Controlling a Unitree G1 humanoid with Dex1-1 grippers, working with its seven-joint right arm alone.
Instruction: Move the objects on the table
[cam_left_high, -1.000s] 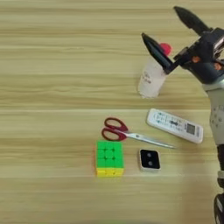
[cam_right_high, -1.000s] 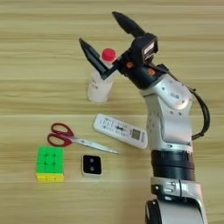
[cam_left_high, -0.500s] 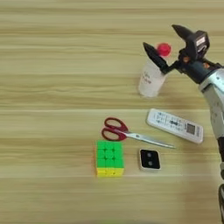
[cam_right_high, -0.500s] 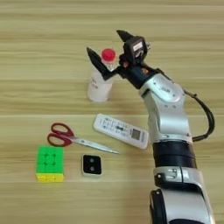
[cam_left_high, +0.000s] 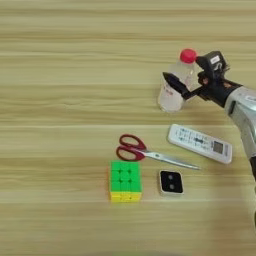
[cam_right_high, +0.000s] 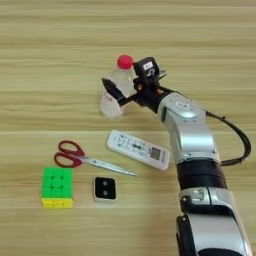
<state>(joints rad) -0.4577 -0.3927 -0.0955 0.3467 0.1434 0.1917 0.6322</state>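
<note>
The bottle (cam_left_high: 176, 84) stands upright, red cap toward one o'clock, at the table's (cam_left_high: 60, 75) right of centre. The gripper (cam_right_high: 125, 82) reaches in from three o'clock, its two black fingers (cam_left_high: 176, 85) spread around the bottle's body, one crossing its front, one behind; whether they press it I cannot tell. At five o'clock of the bottle lies the remote (cam_left_high: 200, 144). At seven o'clock lie the scissors (cam_left_high: 145, 151), below them the cube (cam_left_high: 125, 181) and the small square device (cam_left_high: 171, 182).
</note>
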